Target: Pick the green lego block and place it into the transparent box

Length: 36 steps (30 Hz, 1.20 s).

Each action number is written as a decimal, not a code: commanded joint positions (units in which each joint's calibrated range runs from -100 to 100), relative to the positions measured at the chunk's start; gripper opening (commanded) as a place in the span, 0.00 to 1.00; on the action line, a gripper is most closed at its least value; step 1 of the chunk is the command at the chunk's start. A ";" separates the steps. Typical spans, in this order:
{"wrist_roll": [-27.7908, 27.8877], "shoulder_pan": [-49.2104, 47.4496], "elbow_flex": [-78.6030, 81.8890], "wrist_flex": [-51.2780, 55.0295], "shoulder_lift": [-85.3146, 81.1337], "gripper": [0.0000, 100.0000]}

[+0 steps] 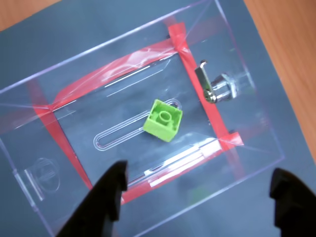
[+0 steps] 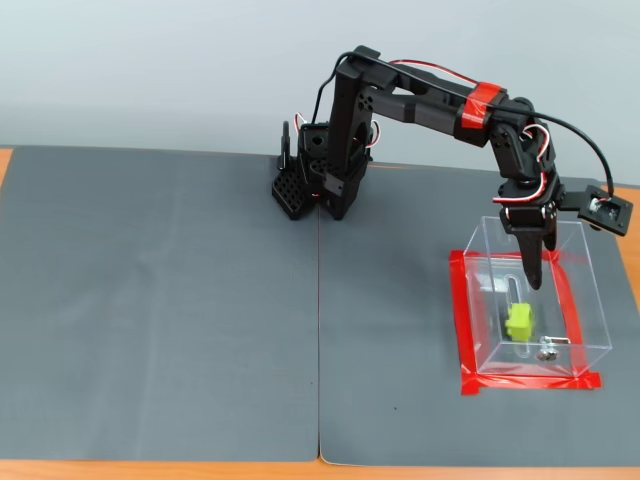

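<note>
The green lego block (image 1: pixel 163 120) lies on the base of the transparent box (image 1: pixel 29 143), beside a long slot, studs down and slightly tilted. My gripper (image 1: pixel 200 197) hangs open above the box's back side, its black fingertips (image 1: pixel 112 190) wide apart and empty. In the fixed view the block (image 2: pixel 518 320) sits inside the box (image 2: pixel 592 310) at the right of the mat, and the gripper (image 2: pixel 538 268) reaches down into the box's open top, just behind the block and clear of it.
Red tape (image 2: pixel 462 330) outlines the box on the grey mat (image 2: pixel 200 300). A small metal lock piece (image 1: pixel 216 88) sticks through the box wall near the block. The arm's base (image 2: pixel 318 185) stands at the mat's back centre. The wooden table edge (image 1: pixel 291 44) shows beyond the mat.
</note>
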 commanded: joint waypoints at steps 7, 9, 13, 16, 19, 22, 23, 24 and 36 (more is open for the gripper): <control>-0.04 0.47 -2.92 -0.38 -1.22 0.33; -0.04 0.47 -2.92 0.06 -1.31 0.33; -0.10 1.22 -2.92 0.14 -1.99 0.26; 0.11 3.16 -2.92 -1.07 -6.22 0.01; 0.27 6.07 -2.92 0.92 -10.55 0.02; 0.32 7.86 -2.83 3.18 -13.43 0.02; 0.32 8.53 -2.83 3.96 -14.45 0.02; 0.37 9.27 -2.83 4.66 -15.38 0.02; 0.42 20.39 -2.10 5.87 -24.71 0.02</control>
